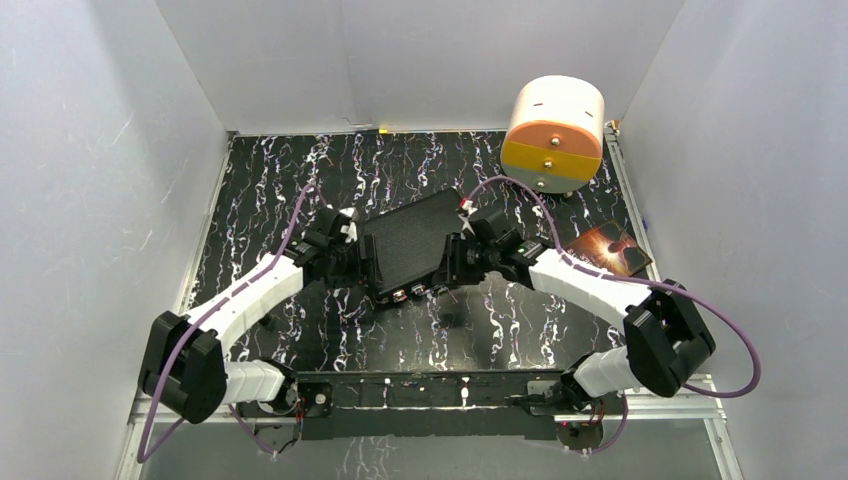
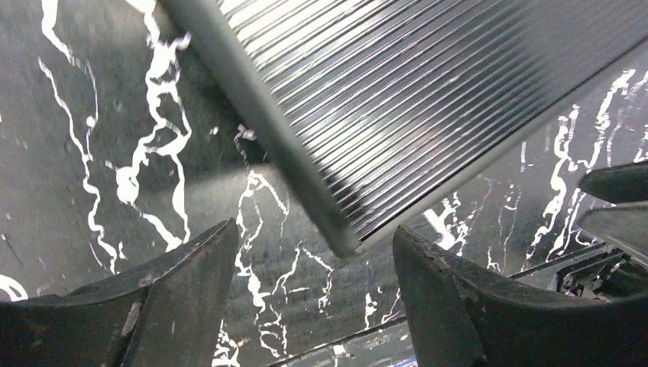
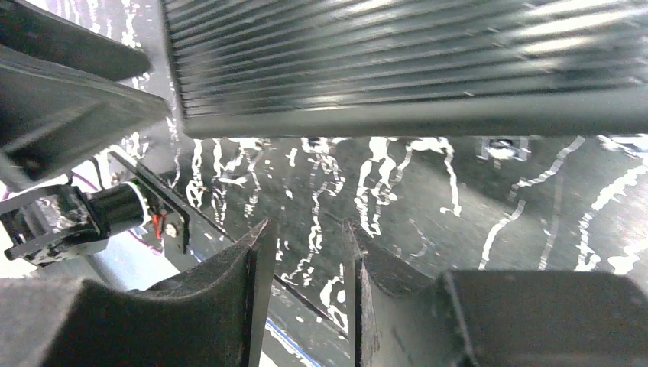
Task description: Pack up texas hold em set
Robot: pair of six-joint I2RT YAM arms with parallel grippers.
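Observation:
The black briefcase (image 1: 405,245) of the texas hold em set lies mid-table, its lid tilted over the base. A few poker chips (image 1: 412,293) peep out at its near edge. My left gripper (image 1: 350,236) is at the case's left side and my right gripper (image 1: 463,224) at its right side. In the left wrist view the ribbed lid (image 2: 397,99) hangs above the open left gripper (image 2: 313,238), whose fingers hold nothing. In the right wrist view the same ribbed lid (image 3: 397,61) is blurred above the right gripper (image 3: 306,229), slightly open and empty.
A white-and-orange cylindrical box (image 1: 553,135) stands at the back right. A brown book (image 1: 610,250) lies by the right wall, close to the right arm. White walls enclose the black marbled table (image 1: 270,180). A small dark shadow (image 1: 452,320) lies in front of the case.

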